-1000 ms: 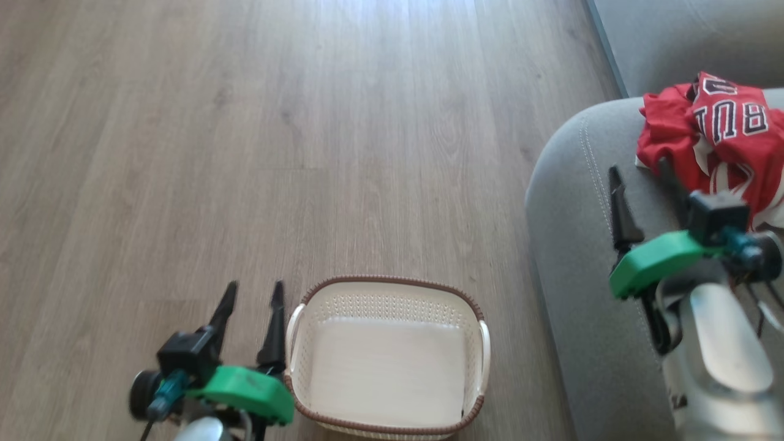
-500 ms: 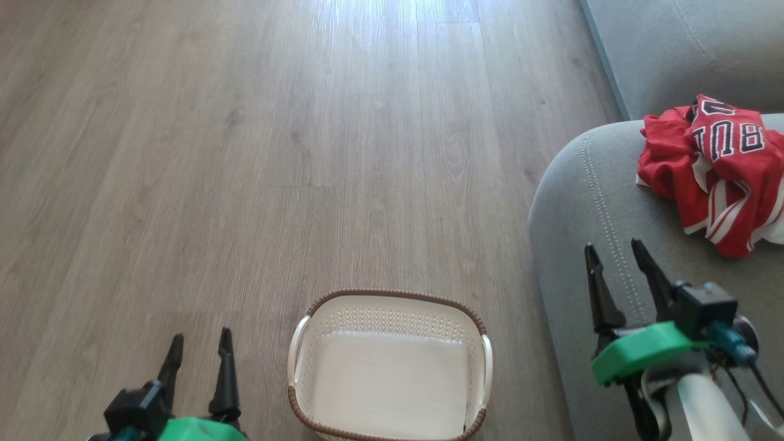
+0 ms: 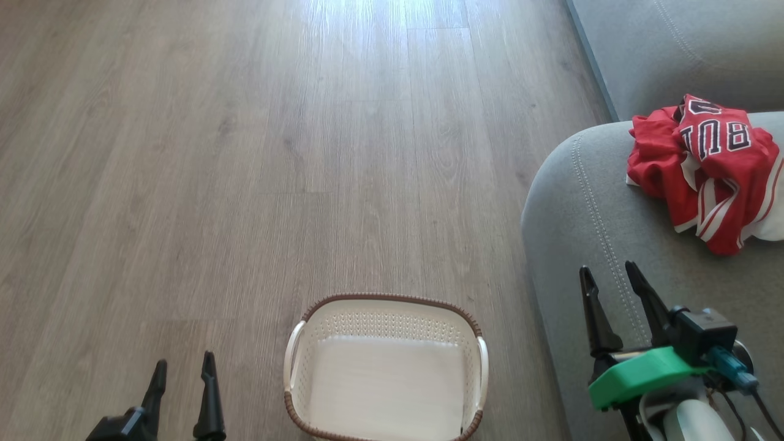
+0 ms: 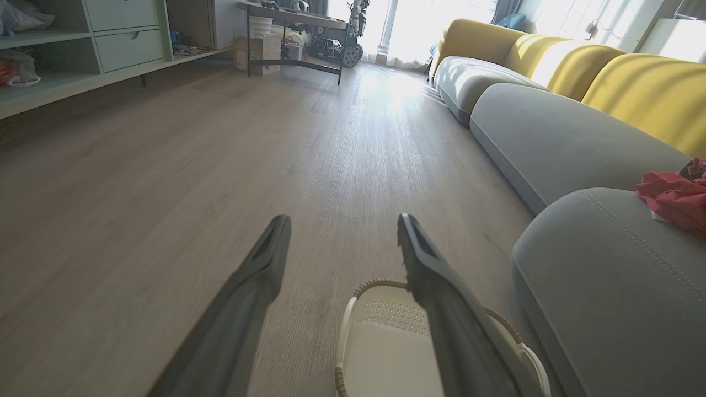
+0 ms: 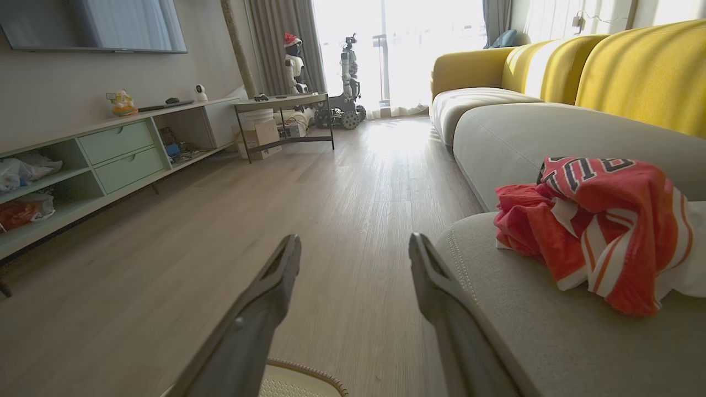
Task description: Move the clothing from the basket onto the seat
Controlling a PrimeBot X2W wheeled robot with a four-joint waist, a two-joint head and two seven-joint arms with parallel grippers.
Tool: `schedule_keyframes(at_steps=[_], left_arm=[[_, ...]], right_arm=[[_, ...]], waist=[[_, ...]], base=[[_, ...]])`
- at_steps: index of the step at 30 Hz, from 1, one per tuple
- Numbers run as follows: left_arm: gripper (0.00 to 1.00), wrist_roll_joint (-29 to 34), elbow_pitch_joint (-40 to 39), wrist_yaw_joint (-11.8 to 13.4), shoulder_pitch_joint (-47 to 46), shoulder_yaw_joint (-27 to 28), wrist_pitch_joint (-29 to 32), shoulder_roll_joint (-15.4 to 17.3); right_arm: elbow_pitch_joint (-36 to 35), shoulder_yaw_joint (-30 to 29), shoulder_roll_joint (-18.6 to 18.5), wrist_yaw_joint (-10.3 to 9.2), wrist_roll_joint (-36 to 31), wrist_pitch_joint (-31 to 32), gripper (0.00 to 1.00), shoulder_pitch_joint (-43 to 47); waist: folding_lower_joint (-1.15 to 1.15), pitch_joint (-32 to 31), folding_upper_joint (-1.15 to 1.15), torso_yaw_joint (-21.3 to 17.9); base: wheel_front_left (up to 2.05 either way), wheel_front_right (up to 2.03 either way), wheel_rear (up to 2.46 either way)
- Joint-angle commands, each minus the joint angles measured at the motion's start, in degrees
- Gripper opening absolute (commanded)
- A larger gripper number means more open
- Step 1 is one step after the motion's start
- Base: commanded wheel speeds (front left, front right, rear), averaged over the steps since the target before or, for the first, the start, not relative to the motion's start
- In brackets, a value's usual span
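Note:
The red clothing (image 3: 704, 168) with white trim and black letters lies bunched on the grey seat (image 3: 588, 226) at the right; it shows too in the right wrist view (image 5: 595, 226) and the left wrist view (image 4: 670, 198). On the wood floor stands the cream basket (image 3: 384, 318) with its brown rim, nothing inside it. My right gripper (image 3: 609, 275) hangs open over the seat's front edge, short of the clothing. My left gripper (image 3: 182, 367) is open and holds nothing, low at the left of the basket (image 4: 380, 325).
Bare wood floor (image 3: 275, 153) stretches ahead and left. A second grey cushion (image 3: 674, 43) lies beyond the seat, with yellow backrests (image 5: 645, 71). A low shelf unit (image 5: 110, 154), a small table (image 5: 287, 110) and another robot (image 5: 350, 82) stand far off.
My right gripper has drawn back from the clothing, which stays on the seat. My left gripper has dropped lower in the head view. The camera has tilted a little.

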Motion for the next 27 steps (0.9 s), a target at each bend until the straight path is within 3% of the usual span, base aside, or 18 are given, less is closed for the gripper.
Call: schedule_keyframes(at_steps=[1,20,21,27], left_arm=[[1.0,0.7,-1.6,-0.2,-1.5,2.9,-0.7,0.3],[1.0,3.0,0.3,-1.7,-2.8,3.4,-0.7,-0.7],[0.0,2.4,1.6,-1.6,0.2,1.0,0.0,-1.1],[0.0,1.6,5.0,-1.6,1.2,0.7,0.4,-2.5]], right_arm=[[-2.1,1.5,0.2,-0.02,0.6,-0.5,1.0,-1.2],[-1.2,1.7,0.2,-0.02,0.6,-0.5,1.0,-1.4],[0.4,0.2,0.1,0.0,0.5,0.0,0.0,0.5],[4.6,0.2,0.1,0.0,1.4,0.4,0.0,1.7]], waist=[[0.0,0.0,0.0,0.1],[0.0,0.7,0.0,-0.2],[0.0,0.7,0.0,-0.2],[0.0,0.8,0.0,-0.2]], base=[[0.0,0.0,0.0],[0.0,0.0,0.0],[0.0,0.0,0.0],[0.0,0.0,0.0]])
